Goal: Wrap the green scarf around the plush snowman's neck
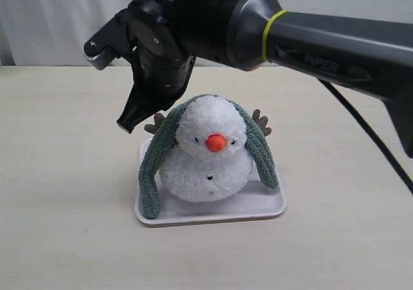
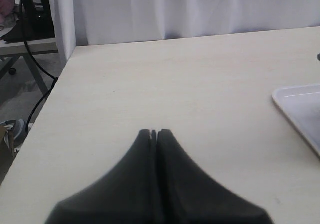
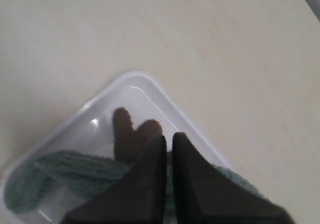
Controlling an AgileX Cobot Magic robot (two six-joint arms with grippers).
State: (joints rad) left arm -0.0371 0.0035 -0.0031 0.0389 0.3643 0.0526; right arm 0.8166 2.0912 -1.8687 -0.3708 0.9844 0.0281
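Find the plush snowman (image 1: 210, 154) upright on a white tray (image 1: 213, 214), well in from the far edge of the tabletop (image 1: 64, 186); side edges cut off in the exterior view. See the green scarf (image 1: 153, 167) draped over the crown of the head, not in the snowman's neck (image 1: 191, 155), one end hanging down each flank to the tray. Read that neck only as a faint crease in the white fluff, partly masked by the scarf. Make out just the tips of the brown antler arms (image 1: 261, 122) behind the scarf.

Look to the right wrist view for the right gripper (image 3: 168, 138): jaws nearly together, a thin slit between, nothing in it, above one antler arm, a fold of scarf and a tray corner, all blurred. In the exterior view, place it just beside the head, on the side toward the left edge, fingers mostly hidden behind the wrist body.

Find the left gripper (image 2: 154, 132) only in its own wrist view: jaws pressed closed on nothing, over bare tabletop, one table corner in sight, a tray corner cut off at the frame border.
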